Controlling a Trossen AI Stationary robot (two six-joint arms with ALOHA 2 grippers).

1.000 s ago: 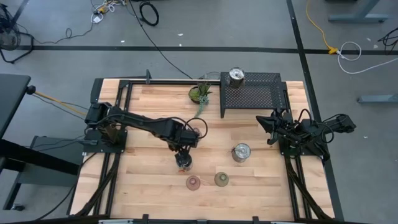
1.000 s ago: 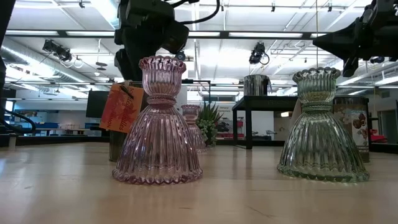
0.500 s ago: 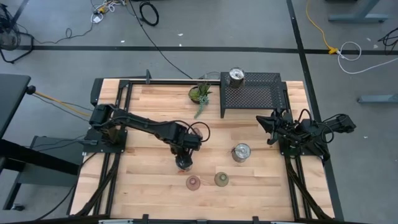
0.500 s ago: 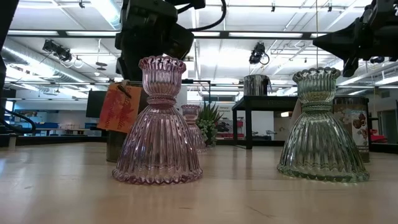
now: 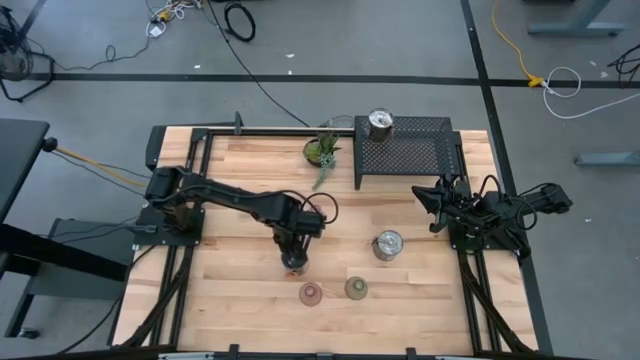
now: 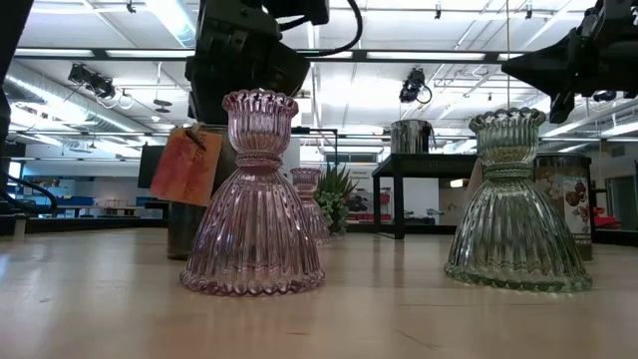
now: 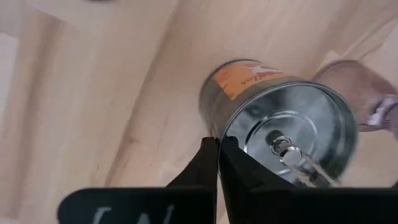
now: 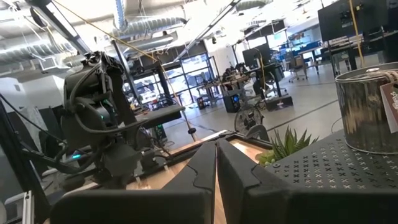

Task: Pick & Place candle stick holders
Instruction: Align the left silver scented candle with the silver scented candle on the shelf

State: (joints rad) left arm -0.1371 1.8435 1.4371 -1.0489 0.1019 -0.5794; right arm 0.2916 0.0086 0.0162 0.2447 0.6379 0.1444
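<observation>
**A:** Overhead first: where was everything?

**B:** The left gripper (image 5: 292, 252) hung over the shiny silver metal cup with the orange label (image 5: 293, 264), mid-table. The pink ribbed glass holder (image 5: 311, 293) and the olive-green glass holder (image 5: 355, 288) stood just beyond it, near the front edge. The right gripper (image 5: 438, 207) waited at the table's right side.

**A:** And at table height?

**B:** Both glass pieces flared wide at the base and narrowed to a waist. I judged them brittle and slick, best pinched at the waist.

**A:** What about the left wrist camera?

**B:** The fingers (image 7: 210, 163) were pressed together with the cup's rim between them. The cup looked thin, light and stiff, so a grip across the wall or the rim should suit.

**A:** And the right wrist?

**B:** Its fingers (image 8: 205, 163) were together too, holding nothing
</observation>
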